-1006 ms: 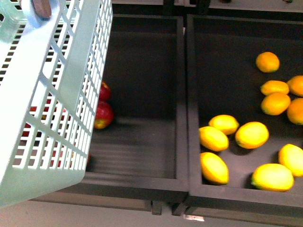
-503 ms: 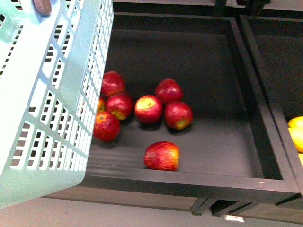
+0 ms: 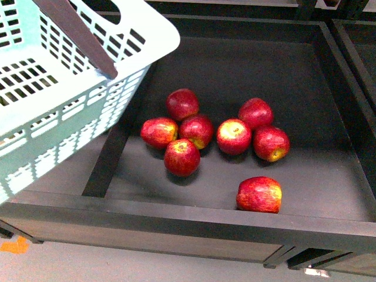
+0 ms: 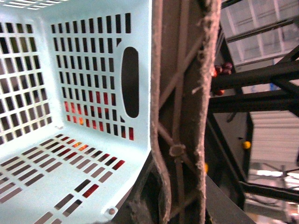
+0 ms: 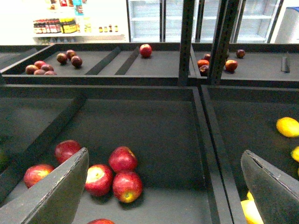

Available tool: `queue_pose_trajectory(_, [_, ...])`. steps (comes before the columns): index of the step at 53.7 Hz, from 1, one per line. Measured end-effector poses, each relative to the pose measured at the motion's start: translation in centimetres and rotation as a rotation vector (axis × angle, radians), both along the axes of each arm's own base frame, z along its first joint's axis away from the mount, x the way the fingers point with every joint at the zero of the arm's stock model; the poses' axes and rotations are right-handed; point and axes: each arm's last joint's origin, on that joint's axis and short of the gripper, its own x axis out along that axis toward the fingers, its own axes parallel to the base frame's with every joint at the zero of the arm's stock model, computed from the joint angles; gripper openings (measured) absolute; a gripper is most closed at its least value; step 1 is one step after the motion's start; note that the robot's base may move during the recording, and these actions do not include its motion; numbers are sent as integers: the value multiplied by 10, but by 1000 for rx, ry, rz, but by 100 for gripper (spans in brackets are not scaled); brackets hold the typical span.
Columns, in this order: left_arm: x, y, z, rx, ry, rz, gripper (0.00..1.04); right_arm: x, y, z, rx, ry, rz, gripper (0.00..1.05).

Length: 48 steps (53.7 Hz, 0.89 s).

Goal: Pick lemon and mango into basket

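Observation:
The light blue-green basket (image 3: 70, 141) hangs at the upper left of the front view, its open top and one brown handle (image 3: 76, 32) showing. In the left wrist view my left gripper (image 4: 174, 186) is shut on the brown handle (image 4: 182, 116), with the basket's slotted inside (image 4: 70, 154) beside it. My right gripper (image 5: 163, 196) is open and empty above the apple bin. A few yellow fruits (image 5: 287, 127) lie in the bin beyond the divider; I cannot tell whether they are lemon or mango. Neither gripper shows in the front view.
Several red apples (image 3: 197, 130) lie in a black bin (image 3: 176, 211) below me. A black divider (image 5: 212, 140) separates it from the yellow-fruit bin. A further shelf holds more apples (image 5: 145, 49). An upright post (image 5: 187, 42) stands behind.
The front view has swung from the yellow-fruit bin to the apple bin. The basket has tipped from side-on to showing its open top and handle.

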Motion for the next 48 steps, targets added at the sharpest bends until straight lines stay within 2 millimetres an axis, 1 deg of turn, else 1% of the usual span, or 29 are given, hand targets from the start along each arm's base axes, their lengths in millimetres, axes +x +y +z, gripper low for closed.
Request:
queue_pose_trajectory(2, [13, -6, 0, 38, -4, -16, 7, 0, 0, 0, 0, 0, -2, 96])
queue_pose_trajectory(4, [30, -16, 2, 57, -18, -44, 7, 0, 0, 0, 0, 0, -2, 96])
queue_pose_trajectory(7, [48, -32, 8, 68, -27, -91, 7, 0, 0, 0, 0, 0, -1, 96])
queue_pose_trajectory(9, [60, -47, 11, 82, -26, -137, 7, 0, 0, 0, 0, 0, -1, 96])
queue_pose_trajectory(11, [74, -67, 14, 97, -15, -204, 7, 0, 0, 0, 0, 0, -1, 96])
queue_pose_trajectory(14, [87, -90, 15, 89, -10, -265, 7, 0, 0, 0, 0, 0, -1, 96])
queue_pose_trajectory(15, [89, -94, 16, 88, -8, -275, 7, 0, 0, 0, 0, 0, -1, 96])
queue_pose_trajectory(20, [103, -130, 13, 56, 26, -374, 7, 0, 0, 0, 0, 0, -2, 96])
queue_pose_trajectory(27, [108, -169, 8, 29, 95, -508, 7, 0, 0, 0, 0, 0, -1, 96])
queue_pose_trajectory(30, [106, -179, 8, 18, 101, -543, 7, 0, 0, 0, 0, 0, -1, 96])
queue_pose_trajectory(35, [98, -195, 15, 2, 93, -602, 7, 0, 0, 0, 0, 0, -1, 96])
queue_pose_trajectory(40, [93, -202, 23, -8, 71, -632, 7, 0, 0, 0, 0, 0, -2, 96])
queue_pose_trajectory(48, [94, -201, 24, -4, 67, -620, 7, 0, 0, 0, 0, 0, -1, 96])
